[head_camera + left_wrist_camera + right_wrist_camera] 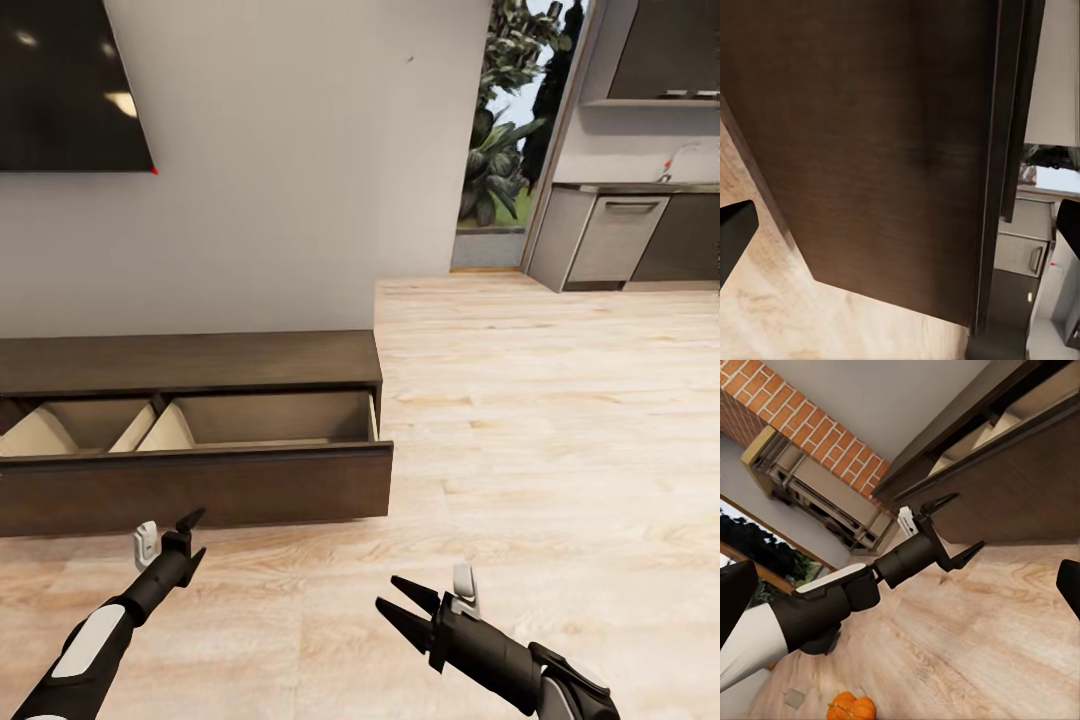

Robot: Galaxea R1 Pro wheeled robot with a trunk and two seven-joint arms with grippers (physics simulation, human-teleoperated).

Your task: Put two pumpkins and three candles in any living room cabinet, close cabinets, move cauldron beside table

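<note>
Observer: Cabinet [190,365] logged first. Long, low, dark brown, set against the white wall. Drawer front [200,490] pulled out, pale compartments exposed, nothing seen in the exposed part.

Operator: Arms next?

Observer: Both low over the wood floor [560,420], in front of the cabinet. Left hand [193,535] just short of the drawer front, apart from it, fingers spread, holding nothing. Same reading from the right wrist view: left hand [964,523] splayed and bare. Right hand [388,592] further out over open floor, well clear of the cabinet, also spread and empty.

Operator: Task items?

Observer: Pumpkin [851,706] on the floor, at the edge of the right wrist view, away from the cabinet and on the side of the brick fireplace [802,442]. One fruit or two touching: cannot tell, cut off by the frame.

Operator: Step in hand, then?

Observer: Judged as storage opened, loading not yet begun. Probably the turn from opening to fetching.

Operator: Requirements for the next move?

Observer: Swing base and trunk toward the pumpkin. Reach low to the floor. Keep fingers wide enough to straddle the ribbed body, then close across the flanks, not on the stem. Carry back over the drawer front and release into a pale compartment. Drawer left open until all the items are in.
</note>
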